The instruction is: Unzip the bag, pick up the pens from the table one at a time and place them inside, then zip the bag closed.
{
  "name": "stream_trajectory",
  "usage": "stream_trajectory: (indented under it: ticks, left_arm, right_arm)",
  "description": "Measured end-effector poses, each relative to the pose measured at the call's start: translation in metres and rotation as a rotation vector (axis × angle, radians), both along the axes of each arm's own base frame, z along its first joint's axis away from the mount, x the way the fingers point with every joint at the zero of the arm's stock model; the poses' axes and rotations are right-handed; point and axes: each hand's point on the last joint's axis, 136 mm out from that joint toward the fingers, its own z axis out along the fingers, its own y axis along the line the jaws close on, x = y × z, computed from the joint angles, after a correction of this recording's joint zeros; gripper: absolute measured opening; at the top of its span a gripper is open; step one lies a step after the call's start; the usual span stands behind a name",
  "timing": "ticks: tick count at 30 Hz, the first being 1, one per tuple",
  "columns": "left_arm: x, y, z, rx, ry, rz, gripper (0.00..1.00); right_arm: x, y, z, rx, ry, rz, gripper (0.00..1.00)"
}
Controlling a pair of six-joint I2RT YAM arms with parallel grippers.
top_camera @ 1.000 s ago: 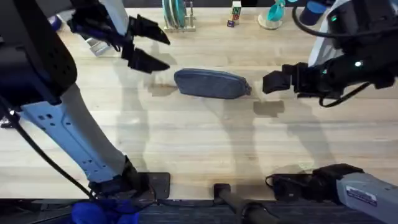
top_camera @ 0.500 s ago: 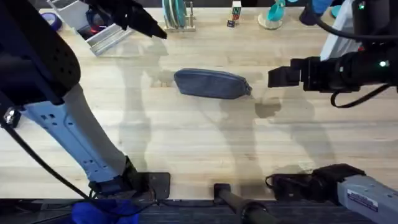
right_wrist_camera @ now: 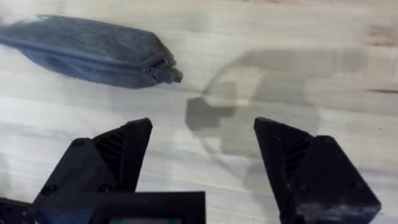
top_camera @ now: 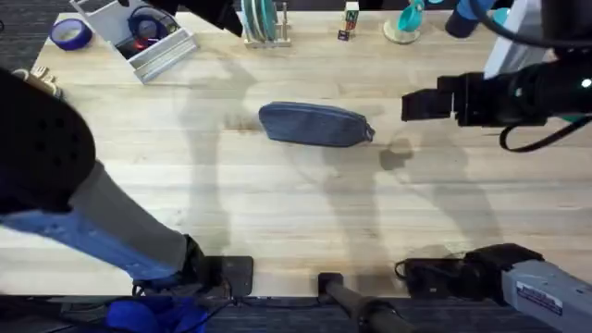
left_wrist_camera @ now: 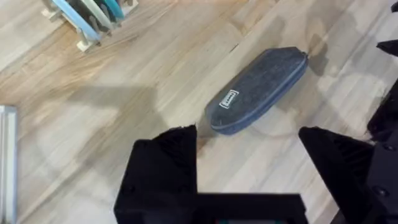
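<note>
Far edge of the bench, seen from overhead: roll of blue tape (top_camera: 68, 33) at the left corner, white organiser tray (top_camera: 137, 37) beside it with a coiled dark blue cable inside. Wooden rack (top_camera: 263, 23) holding teal and white plates toward the middle. Small box (top_camera: 351, 14) standing upright further right, then a teal object on a round coaster (top_camera: 403, 28). Blue cloth (top_camera: 157, 315) at the near edge, lower left.

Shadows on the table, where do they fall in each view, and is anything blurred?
Overhead: soft arm shadows flank the bag on the table; the left arm looms large and blurred. Left wrist: a grey shadow lies beside the bag. Right wrist: a rounded shadow sits beyond the open right hand.
</note>
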Motion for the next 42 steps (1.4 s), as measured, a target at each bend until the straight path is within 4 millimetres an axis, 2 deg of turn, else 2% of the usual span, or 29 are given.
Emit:
stream_trajectory:
  ticks: [8, 11, 18, 24, 30, 36, 42]
  left_arm:
    - [-0.028, -0.016, 0.031, 0.08, -0.049, 0.034, 0.997]
    - [-0.044, -0.018, 0.036, 0.099, -0.077, 0.069, 0.997]
    - [-0.083, -0.018, 0.027, 0.11, -0.132, 0.204, 0.997]
    - [-0.132, -0.014, 0.014, 0.122, -0.132, 0.321, 0.997]
    - [-0.166, -0.012, 0.01, 0.089, -0.127, 0.403, 0.997]
    - [-0.184, -0.012, 0.014, 0.06, -0.157, 0.438, 0.997]
    - [-0.188, -0.012, 0.016, 0.052, -0.157, 0.448, 0.997]
  right_arm:
    - [0.003, 0.001, 0.027, 0.013, -0.086, 0.005, 0.996]
    - [0.002, 0.0, 0.032, 0.017, -0.106, 0.005, 0.996]
    - [-0.002, 0.0, 0.034, 0.018, -0.105, 0.006, 0.996]
    - [-0.021, 0.001, 0.022, 0.025, -0.013, 0.019, 0.996]
    - [-0.033, 0.005, 0.018, 0.044, 0.038, 0.042, 0.996]
    - [-0.047, 0.009, 0.02, 0.048, 0.048, 0.108, 0.996]
    - [-0.053, 0.009, 0.031, 0.05, -0.008, 0.142, 0.996]
